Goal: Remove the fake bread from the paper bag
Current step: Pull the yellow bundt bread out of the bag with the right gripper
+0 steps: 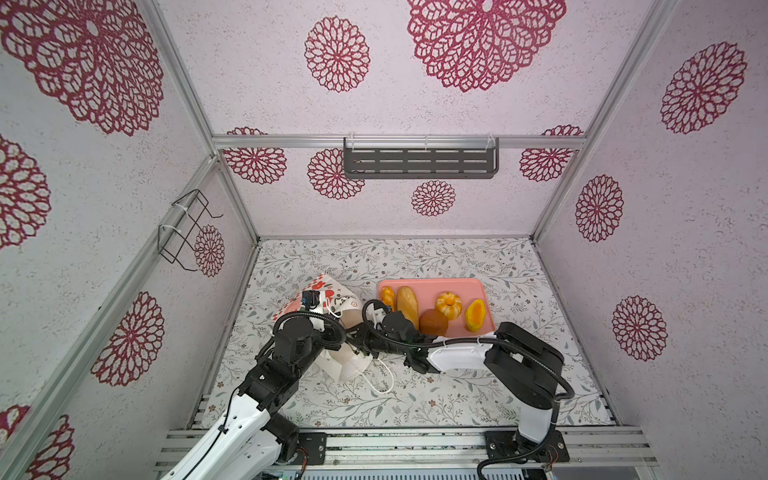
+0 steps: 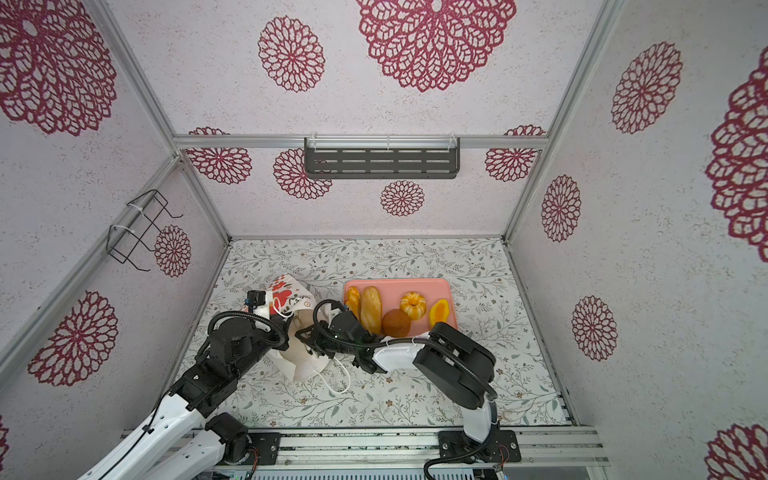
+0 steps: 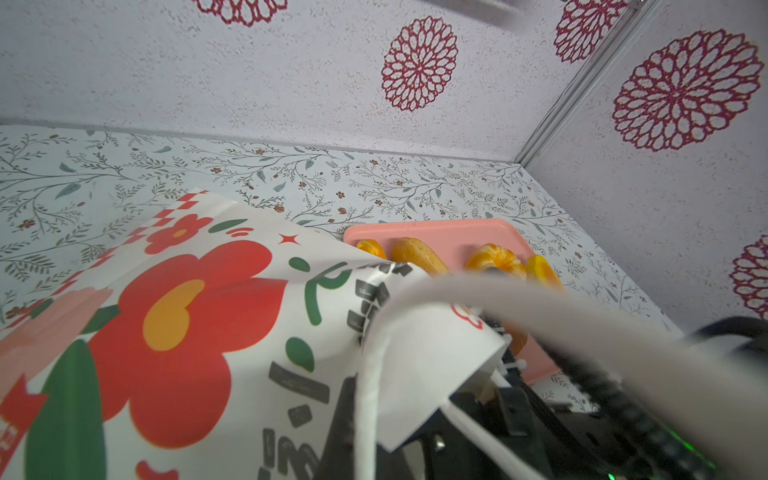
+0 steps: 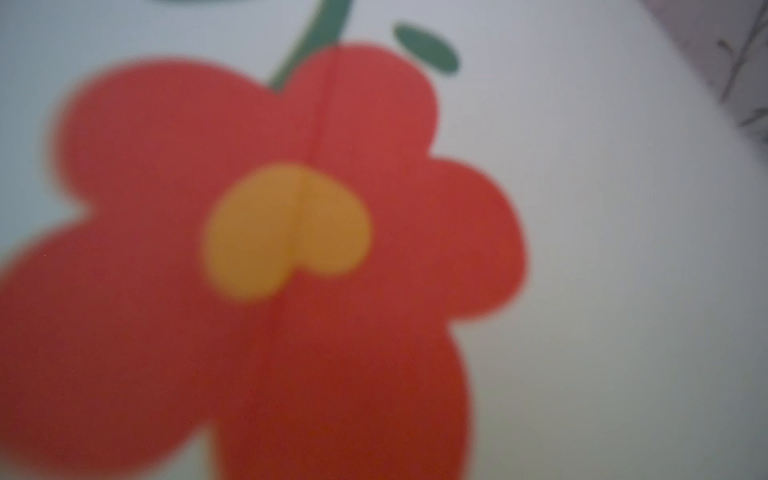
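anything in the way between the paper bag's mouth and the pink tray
Nothing loose lies on the table between the paper bag and the pink tray. Only the right arm crosses that gap, with the right gripper at the bag's mouth. The tray's side nearest the bag already holds the braided stick and long loaf.

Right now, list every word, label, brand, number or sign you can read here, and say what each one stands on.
No text can be quoted as read.
Paper bag, dark grey block characters along its side: blurred and partly hidden, unreadable.
Same bag, red print at the picture's edge: cut off, unreadable.
Pink tray: no lettering shows.
Elsewhere only flower and leaf patterns show, no writing.
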`<state>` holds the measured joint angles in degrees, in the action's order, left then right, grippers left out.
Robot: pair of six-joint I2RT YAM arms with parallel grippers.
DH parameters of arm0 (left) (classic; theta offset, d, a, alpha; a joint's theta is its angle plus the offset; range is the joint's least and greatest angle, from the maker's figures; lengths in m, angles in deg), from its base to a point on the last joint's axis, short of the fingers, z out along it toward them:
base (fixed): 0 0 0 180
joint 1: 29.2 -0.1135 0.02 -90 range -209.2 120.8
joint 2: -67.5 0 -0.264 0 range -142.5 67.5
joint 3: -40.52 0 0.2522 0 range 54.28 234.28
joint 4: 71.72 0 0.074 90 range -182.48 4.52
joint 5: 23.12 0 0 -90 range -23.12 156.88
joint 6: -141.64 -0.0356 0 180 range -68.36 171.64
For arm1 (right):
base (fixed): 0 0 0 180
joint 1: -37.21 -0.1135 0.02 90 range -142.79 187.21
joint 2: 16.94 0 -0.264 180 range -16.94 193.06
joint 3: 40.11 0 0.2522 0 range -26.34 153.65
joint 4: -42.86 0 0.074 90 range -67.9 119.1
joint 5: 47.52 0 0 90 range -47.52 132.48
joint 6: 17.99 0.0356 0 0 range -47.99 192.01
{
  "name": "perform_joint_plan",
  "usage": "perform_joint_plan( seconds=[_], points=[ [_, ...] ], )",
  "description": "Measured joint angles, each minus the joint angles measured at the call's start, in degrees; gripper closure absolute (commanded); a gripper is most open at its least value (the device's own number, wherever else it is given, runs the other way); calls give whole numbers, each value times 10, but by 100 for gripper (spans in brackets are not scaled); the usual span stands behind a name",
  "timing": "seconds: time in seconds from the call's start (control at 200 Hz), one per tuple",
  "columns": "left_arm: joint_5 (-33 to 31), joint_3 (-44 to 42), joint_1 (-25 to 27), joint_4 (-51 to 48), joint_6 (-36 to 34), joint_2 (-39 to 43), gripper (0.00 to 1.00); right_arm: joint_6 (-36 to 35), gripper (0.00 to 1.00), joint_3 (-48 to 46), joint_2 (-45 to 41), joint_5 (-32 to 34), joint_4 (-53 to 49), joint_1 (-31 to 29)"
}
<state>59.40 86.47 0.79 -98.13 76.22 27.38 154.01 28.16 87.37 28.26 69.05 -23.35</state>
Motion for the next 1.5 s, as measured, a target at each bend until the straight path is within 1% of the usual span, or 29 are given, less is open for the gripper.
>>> perform_joint_plan(
  seconds=[0.115, 0.275, 0.35, 0.5, 0.64, 0.866, 1.151, 1.211, 1.341, 1.416, 1.496],
  points=[
    [-21, 0, 0, 3, 15, 4, 100, -33, 100, -40, -84, 5, -64, -18],
    [-72, -1, 0, 3, 35, 19, 100, -91, 100, -46, -175, 18, -180, -43],
    [-94, -1, 1, 0, 42, 24, 100, -108, 100, -58, -209, 22, -211, -53],
    [-124, -1, 1, -5, 54, 27, 100, -131, 100, -81, -246, 36, -272, -71],
    [-132, -1, 1, -8, 62, 25, 100, -156, 100, -82, -265, 54, -337, -96],
    [-150, -1, 2, -17, 75, 14, 100, -206, 100, -46, -341, 82, -473, -128],
    [-179, -1, 2, -30, 91, 7, 100, -259, 100, 9, -452, 107, -645, -128],
    [-182, -1, 2, -31, 92, 7, 100, -265, 100, 20, -477, 121, -691, -129],
    [-185, -1, 2, -32, 94, 2, 100, -275, 100, 64, -522, 173, -800, -124],
    [-182, -1, 2, -33, 95, -1, 100, -287, 100, 98, -533, 201, -856, -106],
    [-174, -1, 2, -33, 95, -2, 100, -314, 100, 136, -532, 214, -907, -58]
  ],
)
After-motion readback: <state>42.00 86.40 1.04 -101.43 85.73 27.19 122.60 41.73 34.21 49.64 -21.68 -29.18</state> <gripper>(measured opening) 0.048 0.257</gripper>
